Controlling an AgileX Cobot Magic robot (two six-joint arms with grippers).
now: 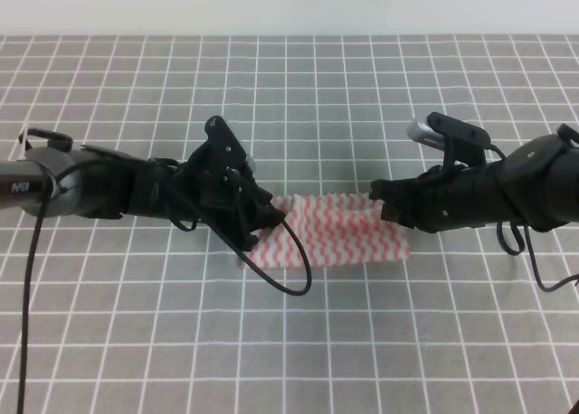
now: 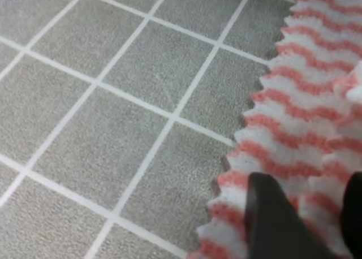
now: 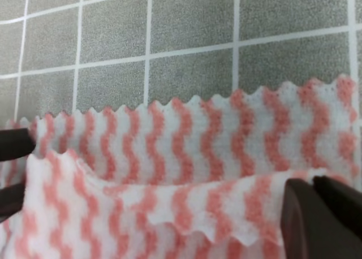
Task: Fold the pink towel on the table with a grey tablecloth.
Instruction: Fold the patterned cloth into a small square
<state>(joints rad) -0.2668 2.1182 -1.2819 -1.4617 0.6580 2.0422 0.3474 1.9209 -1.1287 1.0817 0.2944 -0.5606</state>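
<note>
While overhead hides grips; right claw (image 3: 317, 214) pinches pink towel (image 3: 186, 151) fold

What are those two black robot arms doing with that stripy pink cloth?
They are folding it. The pink towel lies on the table with a grey tablecloth. The left gripper is at one end of the towel and the right gripper is at the other end. In the right wrist view one layer of towel is raised and curls over the layer lying flat underneath, with dark fingers pinching its edge. So the fold looks under way, not finished.
</note>
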